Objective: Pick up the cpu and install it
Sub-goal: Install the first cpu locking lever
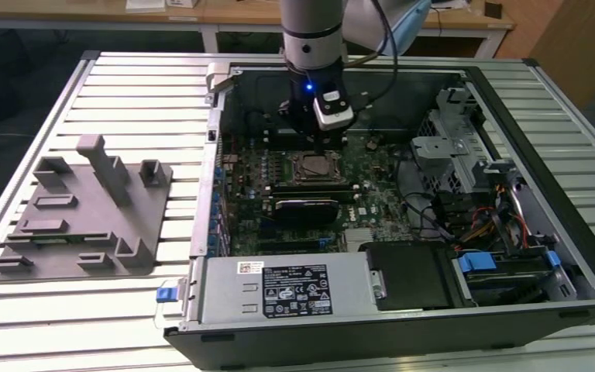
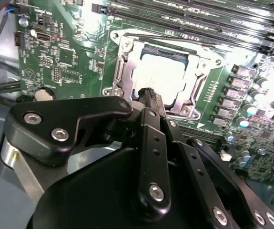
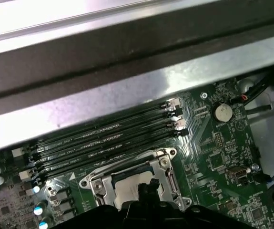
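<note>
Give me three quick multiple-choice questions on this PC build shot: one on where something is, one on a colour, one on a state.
1. Where is the cpu?
A. on the grey fixture
B. in the motherboard socket
C. on the slatted table

2. The motherboard is:
A. green
B. red
C. white

3. The computer case is:
A. closed
B. open with no side panel
C. upright

Answers: 1 B, the second wrist view shows the silvery chip inside the socket's metal frame, beyond the claw. 2 A, both wrist views show green. 3 B, the exterior view shows its inside.

Open computer case point(image 1: 545, 155) on slatted table point(image 1: 122, 85); grey fixture point(image 1: 80, 217) beside it.
</note>
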You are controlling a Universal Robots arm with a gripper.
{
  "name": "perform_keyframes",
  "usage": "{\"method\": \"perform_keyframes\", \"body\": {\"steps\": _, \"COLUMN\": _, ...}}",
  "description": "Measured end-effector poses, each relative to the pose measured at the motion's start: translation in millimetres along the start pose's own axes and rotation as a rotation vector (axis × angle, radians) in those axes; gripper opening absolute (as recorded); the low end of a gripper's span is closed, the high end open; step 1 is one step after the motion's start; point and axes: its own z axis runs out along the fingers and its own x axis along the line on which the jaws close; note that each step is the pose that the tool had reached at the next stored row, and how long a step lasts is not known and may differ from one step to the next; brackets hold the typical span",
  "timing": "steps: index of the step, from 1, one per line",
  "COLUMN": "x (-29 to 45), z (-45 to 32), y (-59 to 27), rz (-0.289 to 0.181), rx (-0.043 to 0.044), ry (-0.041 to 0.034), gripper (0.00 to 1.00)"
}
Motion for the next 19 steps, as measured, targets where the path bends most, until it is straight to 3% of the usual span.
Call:
{"method": "perform_keyframes", "body": {"steps": 5, "x": -3.4, "z": 0.6, "y": 1.2, "rz": -0.001, "rx": 0.0105, "ry": 0.0311, "gripper": 0.11}}
{"method": "perform_keyframes", "body": {"steps": 13, "x": -8.6, "z": 1.7, "y": 0.6, "rz": -0.003, "rx": 0.0200, "ry": 0.0646, "gripper": 0.11}}
{"method": "perform_keyframes", "body": {"steps": 16, "x": -10.0, "z": 2.1, "y": -1.1, "rz": -0.003, "rx": 0.0215, "ry": 0.0736, "gripper": 0.11}}
{"method": "perform_keyframes", "body": {"steps": 19, "x": -11.4, "z": 2.3, "y": -4.3, "rz": -0.003, "rx": 0.0205, "ry": 0.0772, "gripper": 0.11}}
